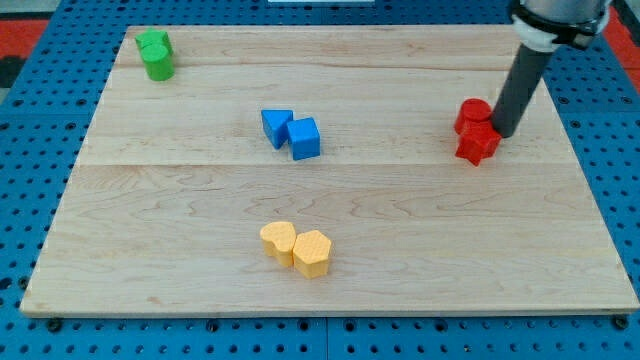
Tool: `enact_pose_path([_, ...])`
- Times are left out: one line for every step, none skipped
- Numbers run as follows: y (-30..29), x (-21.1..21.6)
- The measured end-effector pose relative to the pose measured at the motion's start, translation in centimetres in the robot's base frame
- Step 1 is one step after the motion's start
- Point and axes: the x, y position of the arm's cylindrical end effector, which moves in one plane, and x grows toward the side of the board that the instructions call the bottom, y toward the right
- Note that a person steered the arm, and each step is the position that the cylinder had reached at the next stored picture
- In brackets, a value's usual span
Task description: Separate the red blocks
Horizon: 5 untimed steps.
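The two red blocks point(476, 131) sit touching each other, one toward the view's top and one just below it, near the counter's point(330, 290) right edge. My tip point(499, 134) rests against their right side, at about the seam between them; it is a plain rod with no jaws to open or close. Right of my tip a narrow strip of bare wood runs to the counter's edge. To its left lies wide open wood up to the blue pair point(291, 132). Well apart, toward the view's bottom left, sit the two yellow blocks point(297, 246); the green blocks point(155, 53) stand in the far top-left corner.
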Motion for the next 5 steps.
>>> enact_pose_path([-1.0,0.0])
enact_pose_path([3.4,0.0])
enact_pose_path([5.0,-3.8])
enact_pose_path([-0.8,-4.0])
enact_pose_path([-2.8,0.1])
